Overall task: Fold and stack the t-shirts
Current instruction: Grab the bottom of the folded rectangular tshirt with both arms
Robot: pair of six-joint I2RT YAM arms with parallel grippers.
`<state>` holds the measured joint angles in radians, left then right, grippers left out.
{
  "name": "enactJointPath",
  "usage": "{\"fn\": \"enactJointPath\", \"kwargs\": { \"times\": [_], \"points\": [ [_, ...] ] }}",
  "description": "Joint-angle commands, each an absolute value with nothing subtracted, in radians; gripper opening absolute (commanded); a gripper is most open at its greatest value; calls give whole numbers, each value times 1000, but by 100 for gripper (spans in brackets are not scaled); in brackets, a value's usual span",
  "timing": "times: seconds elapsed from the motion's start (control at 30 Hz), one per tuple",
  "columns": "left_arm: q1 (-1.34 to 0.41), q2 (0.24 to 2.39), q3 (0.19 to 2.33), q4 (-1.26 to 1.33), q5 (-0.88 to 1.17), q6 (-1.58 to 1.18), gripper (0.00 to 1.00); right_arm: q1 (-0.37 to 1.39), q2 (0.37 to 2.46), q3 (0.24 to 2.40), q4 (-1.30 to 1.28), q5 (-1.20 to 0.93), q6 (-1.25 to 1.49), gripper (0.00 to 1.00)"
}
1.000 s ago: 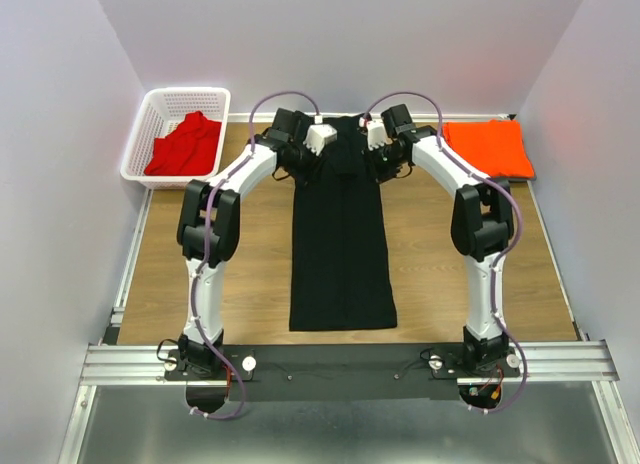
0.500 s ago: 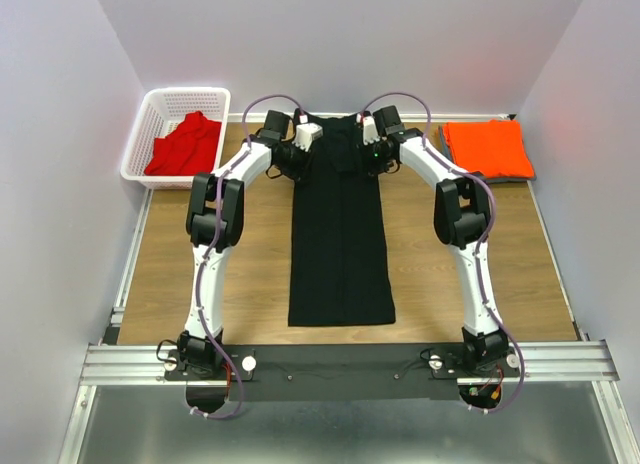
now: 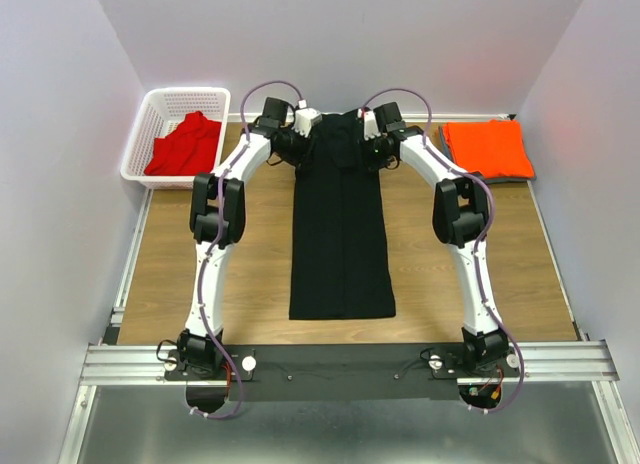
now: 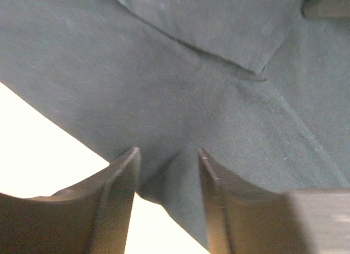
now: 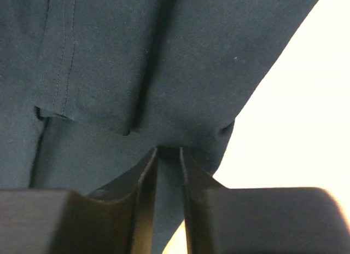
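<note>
The large black t-shirt lies as a long narrow strip down the middle of the table, its top end at the far edge. My left gripper is at its top left corner. In the left wrist view its jaws stand apart around a fold of the black cloth, the gripper open. My right gripper is at the top right corner. In the right wrist view it is partly open and opening at an edge of the black cloth. The orange t-shirt lies folded at the far right. The red t-shirt is bunched in the basket.
The white mesh basket stands at the far left corner. White walls close in the back and both sides. Bare wooden tabletop shows on either side of the black strip. A metal rail runs along the near edge.
Both grippers have moved away from me toward the back wall with the shirt's top end, dragging the whole strip slightly back. The arms are more extended.
</note>
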<state>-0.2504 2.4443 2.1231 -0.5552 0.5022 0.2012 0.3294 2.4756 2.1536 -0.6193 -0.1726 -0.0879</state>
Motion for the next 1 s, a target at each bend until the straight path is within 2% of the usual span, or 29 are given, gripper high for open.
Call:
{"fn": "enactJointPath", "kwargs": {
  "times": [0.0,0.03,0.07,0.1,0.13,0.17,0.27,0.33,0.37,0.4,0.5,0.53,0.6,0.63,0.73,0.8,0.83,0.9,0.97],
  "points": [
    [-239,2341,2143,-568,520,224,63,322,2384,2194,-612,-170,-120,37],
    [-239,2265,2116,-560,520,241,69,322,2346,2191,-614,-181,-139,46],
    [-239,2222,2100,-552,522,255,73,322,2311,2183,-614,-187,-150,46],
    [-239,2132,2065,-539,514,280,86,322,2233,2166,-615,-199,-181,56],
    [-238,2082,2042,-526,505,291,90,324,2192,2155,-612,-204,-202,70],
    [-236,2036,2020,-514,502,304,98,322,2157,2145,-614,-206,-219,75],
    [-221,1860,1944,-473,511,368,98,322,2014,2094,-615,-210,-270,85],
    [-215,1749,1889,-434,523,374,98,324,1918,2048,-614,-235,-317,85],
    [-213,1712,1867,-414,522,377,98,324,1887,2028,-614,-257,-330,95],
    [-213,1672,1800,-355,523,382,98,324,1856,2004,-614,-270,-360,100],
    [-213,1495,1630,-180,509,339,98,327,1734,1901,-620,-337,-414,100],
    [-216,1412,1509,-56,473,322,98,336,1705,1878,-639,-362,-446,100],
    [-215,1346,1448,-46,503,389,98,359,1626,1818,-672,-382,-477,100],
    [-215,1289,1418,-142,616,526,98,400,1605,1800,-728,-376,-527,100],
    [-241,1176,1317,-345,745,746,98,509,1510,1660,-833,-318,-613,100],
    [-262,1131,1254,-484,755,831,98,564,1432,1556,-857,-287,-635,100],
    [-288,1090,1183,-542,759,986,98,609,1408,1440,-876,-285,-650,100],
    [-325,1046,1097,-668,744,1096,98,656,1350,1343,-890,-297,-660,100],
    [-366,978,956,-716,738,1191,96,718,1313,1217,-891,-319,-669,100]
  ]
}}
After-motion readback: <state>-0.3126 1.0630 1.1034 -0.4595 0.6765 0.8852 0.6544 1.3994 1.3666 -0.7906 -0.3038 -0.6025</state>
